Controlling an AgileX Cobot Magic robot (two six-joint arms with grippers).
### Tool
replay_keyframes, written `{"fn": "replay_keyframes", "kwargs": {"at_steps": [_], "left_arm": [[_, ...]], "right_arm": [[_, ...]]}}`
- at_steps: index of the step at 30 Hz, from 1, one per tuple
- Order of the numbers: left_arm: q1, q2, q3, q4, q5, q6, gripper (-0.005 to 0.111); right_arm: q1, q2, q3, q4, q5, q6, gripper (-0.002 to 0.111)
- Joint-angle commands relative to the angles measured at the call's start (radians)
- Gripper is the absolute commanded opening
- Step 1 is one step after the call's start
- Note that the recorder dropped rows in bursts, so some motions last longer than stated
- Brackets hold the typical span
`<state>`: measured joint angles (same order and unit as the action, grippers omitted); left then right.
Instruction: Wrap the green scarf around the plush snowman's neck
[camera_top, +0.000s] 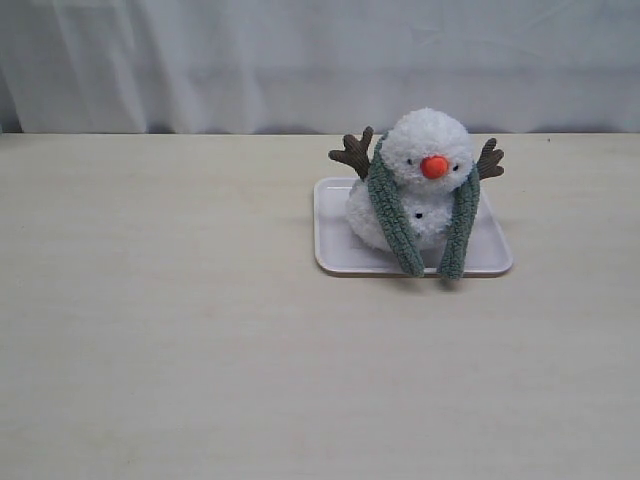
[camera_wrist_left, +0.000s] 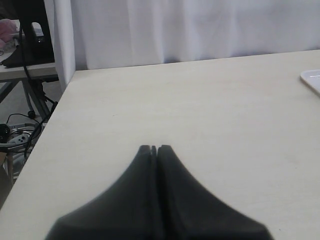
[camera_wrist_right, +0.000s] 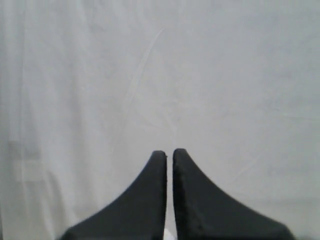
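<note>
On the pale table (camera_wrist_left: 210, 110), the left gripper (camera_wrist_left: 154, 148) is hovering low with its two black fingers pressing flat against each other, no gap showing, pinching nothing. The right gripper (camera_wrist_right: 169, 151) is pointing at the white curtain (camera_wrist_right: 160, 75), its fingers drawn together with only a hairline slit between them, also gripping nothing.

The plush snowman (camera_top: 425, 148) is sitting upright on a white tray (camera_top: 335, 255), right of centre and toward the back of the table, facing the exterior camera with its orange nose (camera_top: 434, 167) pointing forward. Brown twig arms (camera_top: 355, 152) are sticking up and out on either side of the head.

The green scarf (camera_top: 392, 215) is draping over the snowman's neck (camera_top: 418, 192) in an upside-down U. Its two halves are running down the front of the body, one on each side of the nose, not crossing. Both rounded ends are reaching the tray's near edge, the right one lapping just past it. The scarf's middle is hiding behind the head, so it is probably passing round the back of the neck.

In the left wrist view a tray corner (camera_wrist_left: 312, 80) is showing, well apart from the fingers, with bare table between. Cables (camera_wrist_left: 20, 130) are lying on the floor beyond the table edge
</note>
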<state>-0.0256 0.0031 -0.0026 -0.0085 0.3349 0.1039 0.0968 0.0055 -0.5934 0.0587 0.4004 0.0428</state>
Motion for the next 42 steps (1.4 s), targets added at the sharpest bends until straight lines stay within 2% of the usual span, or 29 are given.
{"fn": "replay_keyframes", "kwargs": {"at_steps": [1, 7, 10, 17, 26, 34, 42], "left_arm": [[0.001, -0.003, 0.003, -0.002, -0.012, 0.000, 0.000], [0.001, -0.003, 0.003, -0.002, -0.012, 0.000, 0.000], [0.001, -0.003, 0.003, -0.002, -0.012, 0.000, 0.000], [0.001, -0.003, 0.003, -0.002, -0.012, 0.000, 0.000], [0.001, -0.003, 0.003, -0.002, -0.012, 0.000, 0.000], [0.001, -0.003, 0.003, -0.002, -0.012, 0.000, 0.000], [0.001, -0.003, 0.003, -0.002, -0.012, 0.000, 0.000]], "right_arm": [[-0.041, -0.006, 0.031, -0.034, -0.090, -0.001, 0.004], [-0.064, -0.006, 0.147, -0.149, -0.241, 0.098, 0.004], [-0.064, -0.006, 0.213, -0.212, -0.280, 0.157, 0.004], [-0.064, -0.006, 0.331, -0.282, -0.327, 0.163, 0.004], [-0.064, -0.006, 0.409, -0.351, -0.329, 0.163, 0.004], [-0.062, -0.006, 0.469, -0.308, -0.321, 0.163, 0.004], [-0.062, -0.006, 0.508, -0.284, -0.220, 0.163, 0.004]]}}
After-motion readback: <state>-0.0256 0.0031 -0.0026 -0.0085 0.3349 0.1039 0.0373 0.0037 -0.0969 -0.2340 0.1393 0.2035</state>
